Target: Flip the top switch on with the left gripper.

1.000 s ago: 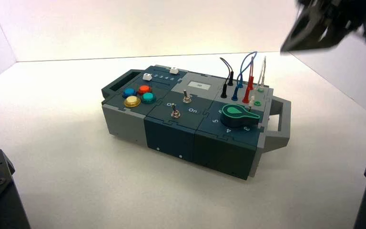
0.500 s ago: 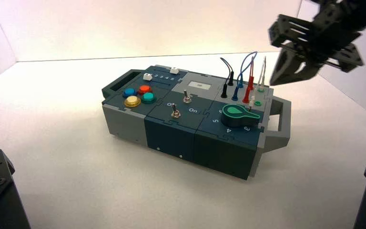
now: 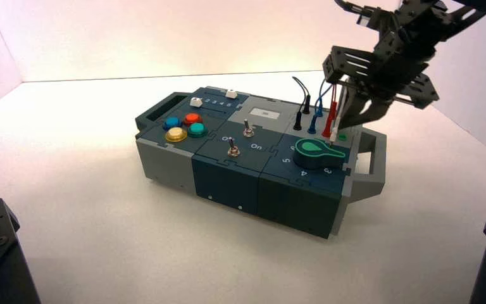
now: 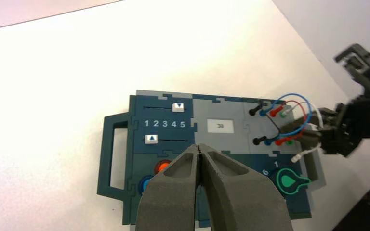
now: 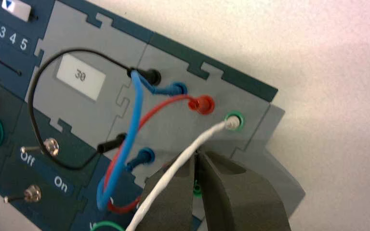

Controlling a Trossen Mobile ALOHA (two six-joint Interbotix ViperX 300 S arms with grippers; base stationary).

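The top switch is a small silver toggle beside the grey display tile. It also shows in the right wrist view, with its lever leaning toward the "Off" lettering. Its twin stands nearer the front. My left gripper is shut and empty, high above the box. Its fingers hide both switches in that view, and it is out of the high view. My right gripper is shut and hangs low over the wire sockets. The white wire lies across one of its fingers.
The box stands turned, with handles at both ends. It bears coloured buttons, two white sliders, a green knob and black, blue, red and white wires. The display reads 30. Arm bases sit at both front corners.
The right arm has come down and to the left from the upper right, and its gripper now hangs over the wires. The box and switches have not moved.
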